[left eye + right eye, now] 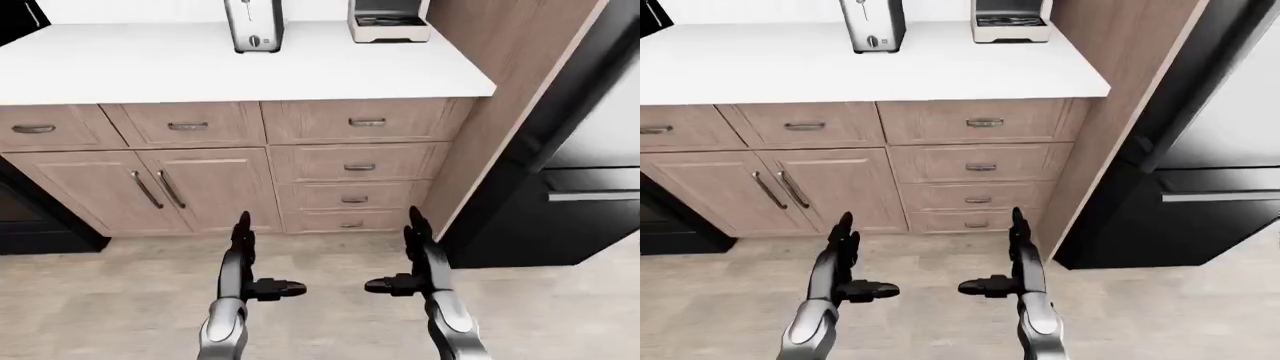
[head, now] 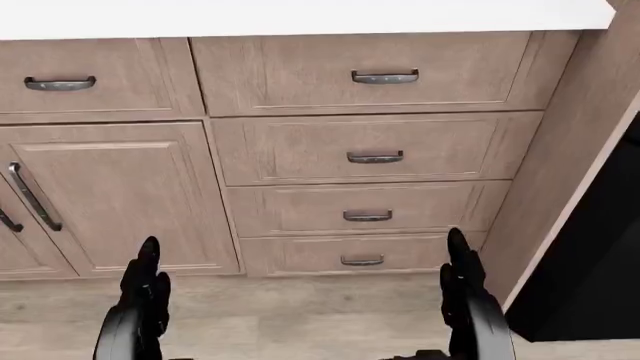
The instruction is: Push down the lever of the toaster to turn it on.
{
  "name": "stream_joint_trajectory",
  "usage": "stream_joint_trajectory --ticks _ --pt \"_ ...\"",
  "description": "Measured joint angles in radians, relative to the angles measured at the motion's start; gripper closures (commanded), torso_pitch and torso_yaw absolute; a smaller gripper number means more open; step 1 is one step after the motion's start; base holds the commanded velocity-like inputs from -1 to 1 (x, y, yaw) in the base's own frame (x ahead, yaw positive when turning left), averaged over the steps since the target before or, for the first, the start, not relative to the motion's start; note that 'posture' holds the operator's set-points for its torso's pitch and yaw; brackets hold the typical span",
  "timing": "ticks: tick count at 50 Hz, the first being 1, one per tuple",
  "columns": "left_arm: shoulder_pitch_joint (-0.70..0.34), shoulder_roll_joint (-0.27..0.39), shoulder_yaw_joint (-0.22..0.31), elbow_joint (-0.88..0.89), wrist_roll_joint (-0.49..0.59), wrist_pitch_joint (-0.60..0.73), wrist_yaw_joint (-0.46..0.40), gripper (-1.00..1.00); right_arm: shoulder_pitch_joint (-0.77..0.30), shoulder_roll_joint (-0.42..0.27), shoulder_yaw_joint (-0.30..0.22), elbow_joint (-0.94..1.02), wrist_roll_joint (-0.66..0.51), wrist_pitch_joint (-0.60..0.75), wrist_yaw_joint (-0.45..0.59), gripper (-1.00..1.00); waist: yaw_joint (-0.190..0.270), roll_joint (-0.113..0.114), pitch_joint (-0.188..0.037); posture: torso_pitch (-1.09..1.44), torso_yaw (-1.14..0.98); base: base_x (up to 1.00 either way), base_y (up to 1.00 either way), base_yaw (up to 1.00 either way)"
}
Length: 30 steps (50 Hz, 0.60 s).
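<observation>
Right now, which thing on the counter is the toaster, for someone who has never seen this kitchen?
Start at the white countertop above the wooden drawers. Two appliances stand along its top edge in the left-eye view. The toaster is the left one: tall, narrow, shiny metal with a round knob, unlike the squat cream appliance nearer the wood panel.

Your left hand (image 1: 243, 259) and right hand (image 1: 418, 255) hang with fingers spread, low before the cabinet drawers (image 1: 358, 166), touching nothing. Above the drawers, the white counter (image 1: 200, 64) lies open around the toaster (image 1: 253, 25); a second appliance (image 1: 388, 20) stands to its right.
</observation>
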Motion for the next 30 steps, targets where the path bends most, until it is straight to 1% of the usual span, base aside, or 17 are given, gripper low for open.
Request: stream_joint_trajectory --ticks 1,3,5,7,12,18,20,22,24,27,30 --pt "0.009 0.002 -0.001 -0.034 -0.002 0.003 -0.002 -1.00 0.011 0.000 0.000 -0.036 0.004 0.004 0.001 -1.00 -0.001 -0.004 -0.010 0.00 0.00 0.00 0.00 0.00" --pt "0.006 0.006 0.006 -0.108 -0.005 -0.013 -0.007 -1.00 0.011 -0.001 -0.009 -0.115 0.014 -0.013 0.001 -1.00 0.006 -0.003 -0.060 0.00 0.00 0.00 0.00 0.00" --pt "-0.002 0.006 0.015 -0.096 -0.005 -0.044 -0.007 -1.00 0.002 0.000 -0.013 -0.105 0.018 -0.045 0.000 -1.00 0.007 -0.009 -0.044 0.00 0.00 0.00 0.00 0.00" --pt "0.012 0.005 0.012 -0.085 -0.002 -0.041 -0.005 -1.00 0.015 -0.001 -0.011 -0.098 0.019 -0.045 0.001 -1.00 0.007 -0.008 -0.056 0.00 0.00 0.00 0.00 0.00" --pt "0.017 0.002 0.005 -0.072 0.003 -0.014 -0.007 -1.00 0.020 -0.001 -0.009 -0.079 0.016 -0.028 0.003 -1.00 0.008 -0.004 -0.054 0.00 0.00 0.00 0.00 0.00" --pt "0.008 0.000 0.013 -0.081 0.002 -0.018 0.001 -1.00 0.019 0.001 -0.017 -0.107 0.012 -0.015 -0.009 -1.00 0.008 -0.004 -0.064 0.00 0.00 0.00 0.00 0.00" --pt "0.011 -0.003 0.023 -0.131 -0.012 0.030 0.015 -1.00 0.027 0.003 -0.009 -0.198 -0.003 0.054 -0.034 -1.00 0.008 -0.003 -0.064 0.00 0.00 0.00 0.00 0.00" --pt "0.007 0.004 0.034 -0.223 -0.030 0.127 0.027 -1.00 0.025 0.003 -0.004 -0.320 -0.024 0.146 -0.059 -1.00 0.009 -0.004 -0.064 0.00 0.00 0.00 0.00 0.00" --pt "-0.016 0.016 0.050 -0.297 -0.042 0.206 0.033 -1.00 -0.001 0.005 -0.006 -0.405 -0.030 0.226 -0.072 -1.00 0.009 -0.005 -0.069 0.00 0.00 0.00 0.00 0.00" --pt "-0.059 0.030 0.071 -0.386 -0.054 0.309 0.037 -1.00 -0.042 -0.004 0.006 -0.505 -0.033 0.352 -0.065 -1.00 0.009 -0.005 -0.076 0.00 0.00 0.00 0.00 0.00" --pt "-0.103 0.042 0.088 -0.434 -0.064 0.384 0.040 -1.00 -0.085 -0.008 0.010 -0.544 -0.032 0.443 -0.049 -1.00 0.009 -0.003 -0.081 0.00 0.00 0.00 0.00 0.00"
